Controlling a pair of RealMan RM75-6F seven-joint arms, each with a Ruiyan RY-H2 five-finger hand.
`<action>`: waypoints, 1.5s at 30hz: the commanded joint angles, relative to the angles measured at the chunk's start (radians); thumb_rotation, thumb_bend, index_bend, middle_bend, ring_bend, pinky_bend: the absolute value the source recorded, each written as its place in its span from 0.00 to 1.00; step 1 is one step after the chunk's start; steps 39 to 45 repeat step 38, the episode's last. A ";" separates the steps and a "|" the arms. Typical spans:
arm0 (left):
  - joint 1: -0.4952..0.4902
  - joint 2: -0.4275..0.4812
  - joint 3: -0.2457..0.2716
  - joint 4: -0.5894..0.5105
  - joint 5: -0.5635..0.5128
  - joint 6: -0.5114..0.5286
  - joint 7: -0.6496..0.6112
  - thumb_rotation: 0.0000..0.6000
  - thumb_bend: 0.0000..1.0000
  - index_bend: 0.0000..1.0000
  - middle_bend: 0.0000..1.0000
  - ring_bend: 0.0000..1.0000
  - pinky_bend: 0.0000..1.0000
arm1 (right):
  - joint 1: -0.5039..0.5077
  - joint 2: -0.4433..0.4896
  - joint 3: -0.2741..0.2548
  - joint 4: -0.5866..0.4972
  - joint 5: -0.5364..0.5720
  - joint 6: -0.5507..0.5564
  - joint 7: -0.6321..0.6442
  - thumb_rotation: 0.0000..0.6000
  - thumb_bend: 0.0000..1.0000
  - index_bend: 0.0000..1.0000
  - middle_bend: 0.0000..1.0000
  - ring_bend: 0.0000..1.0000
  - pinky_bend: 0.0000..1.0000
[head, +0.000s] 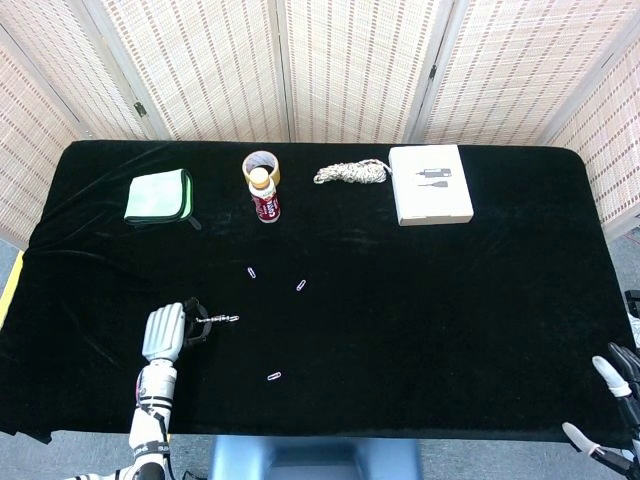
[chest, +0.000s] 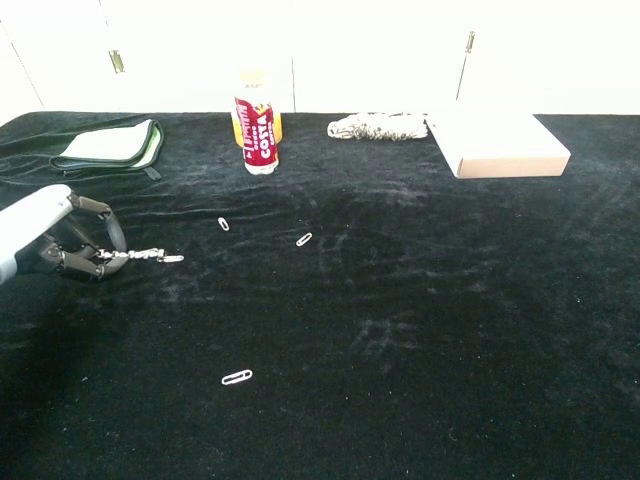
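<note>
My left hand (head: 165, 332) is at the front left of the black table (head: 450, 300) and pinches one end of a short chain of paper clips (head: 220, 320). The chain sticks out to the right of the fingers. In the chest view the same hand (chest: 40, 240) shows at the left edge, holding the chain (chest: 145, 257) just above the cloth. Three loose paper clips lie nearby: one (head: 252, 272) behind the hand, one (head: 301, 285) further right, one (head: 273, 376) near the front edge. Only the fingertips of my right hand (head: 610, 385) show at the bottom right corner, apart and holding nothing.
A small red-labelled bottle (head: 265, 196) stands at the back in front of a tape roll (head: 262, 162). A folded green cloth (head: 158, 195) lies at the back left, a coil of rope (head: 350, 173) and a white box (head: 430, 184) at the back right.
</note>
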 joint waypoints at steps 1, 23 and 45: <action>-0.008 0.022 0.009 -0.017 -0.015 -0.031 0.022 1.00 0.23 0.25 1.00 1.00 1.00 | -0.001 0.000 0.001 -0.002 0.003 0.000 -0.001 1.00 0.01 0.00 0.00 0.00 0.00; 0.229 0.433 0.341 -0.278 0.402 0.260 0.079 1.00 0.13 0.00 0.02 0.03 0.05 | 0.058 0.030 0.014 -0.074 0.077 -0.164 -0.043 1.00 0.01 0.00 0.00 0.00 0.00; 0.467 0.508 0.403 -0.081 0.578 0.505 -0.170 1.00 0.12 0.00 0.00 0.00 0.00 | 0.133 0.040 0.028 -0.194 0.160 -0.366 -0.181 1.00 0.01 0.00 0.00 0.00 0.00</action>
